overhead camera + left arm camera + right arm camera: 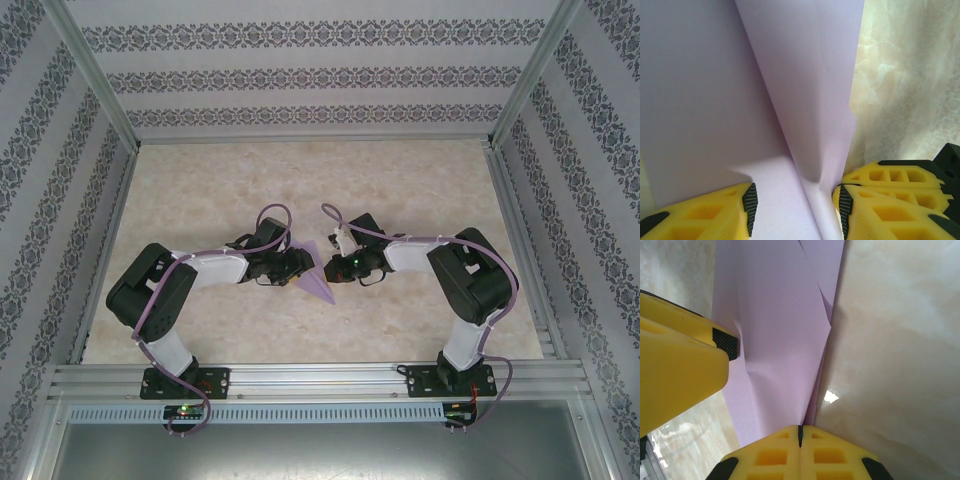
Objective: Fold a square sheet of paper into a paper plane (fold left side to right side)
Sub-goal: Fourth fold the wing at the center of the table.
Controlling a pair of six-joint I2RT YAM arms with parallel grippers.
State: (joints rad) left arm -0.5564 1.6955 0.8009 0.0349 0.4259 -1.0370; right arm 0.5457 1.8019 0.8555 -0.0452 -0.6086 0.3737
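Observation:
The square sheet of paper is folded into a narrow lilac paper plane (pixel 318 278) with its tip pointing toward the near edge, between the two arms at mid-table. My left gripper (pixel 289 267) is open and straddles it. In the left wrist view the paper plane (pixel 790 75) has a raised fold leaning against the right one of my left gripper's (pixel 796 207) fingers (pixel 875 210). My right gripper (pixel 800 432) is shut on the edge of the paper plane (pixel 775 330), where the layers meet at its jaws. It sits at the plane's right side (pixel 333 268).
The beige marbled tabletop (pixel 300 180) stretches free toward the back wall. Aluminium rails (pixel 300 378) run along the near edge and both sides, with patterned walls behind them. A finger of the left gripper (pixel 680 370) stands close to the paper in the right wrist view.

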